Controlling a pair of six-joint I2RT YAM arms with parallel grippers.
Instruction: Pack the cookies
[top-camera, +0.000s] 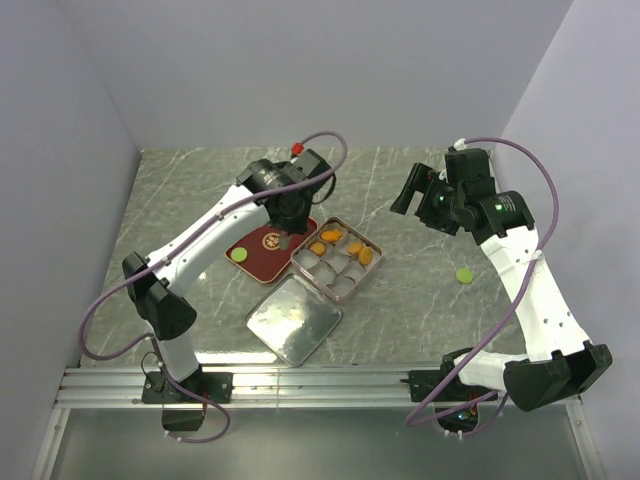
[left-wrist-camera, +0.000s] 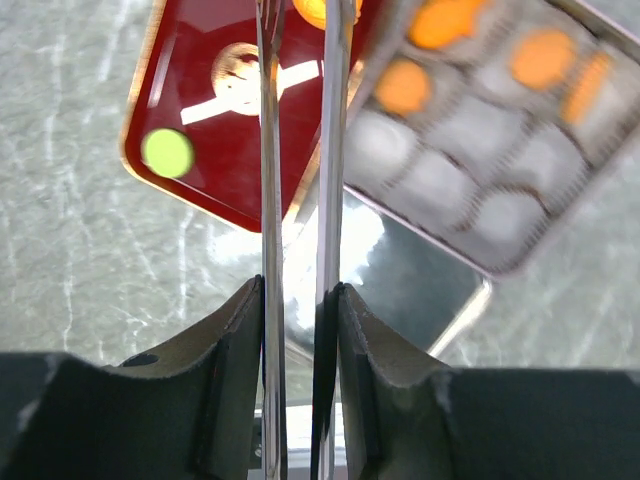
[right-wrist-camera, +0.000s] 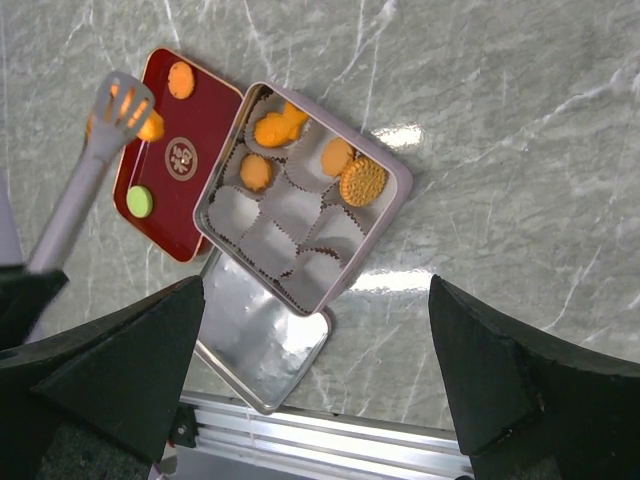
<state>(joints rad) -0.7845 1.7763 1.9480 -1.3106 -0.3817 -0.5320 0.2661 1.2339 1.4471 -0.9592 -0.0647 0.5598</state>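
1. Left gripper (left-wrist-camera: 300, 300) is clamped on the tongs (right-wrist-camera: 95, 150). Their head pinches 1 orange cookie (right-wrist-camera: 150, 125) at the red tray (right-wrist-camera: 210, 110).
2. Right gripper (right-wrist-camera: 315, 300) is wide open and empty, raised clear of the tin (right-wrist-camera: 400, 182).
3. Done: about 4 orange cookies (right-wrist-camera: 257, 172) sit in the tin.
4. Left: the pinched one, 1 orange (right-wrist-camera: 181, 79) and 1 green (right-wrist-camera: 139, 201) on the tray, 1 green (top-camera: 464, 274) on the table. The lid (right-wrist-camera: 262, 340) is off.

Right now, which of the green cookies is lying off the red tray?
The lone green cookie lies on the marble table itself, on the right arm's side. The other green cookie sits on the red tray.
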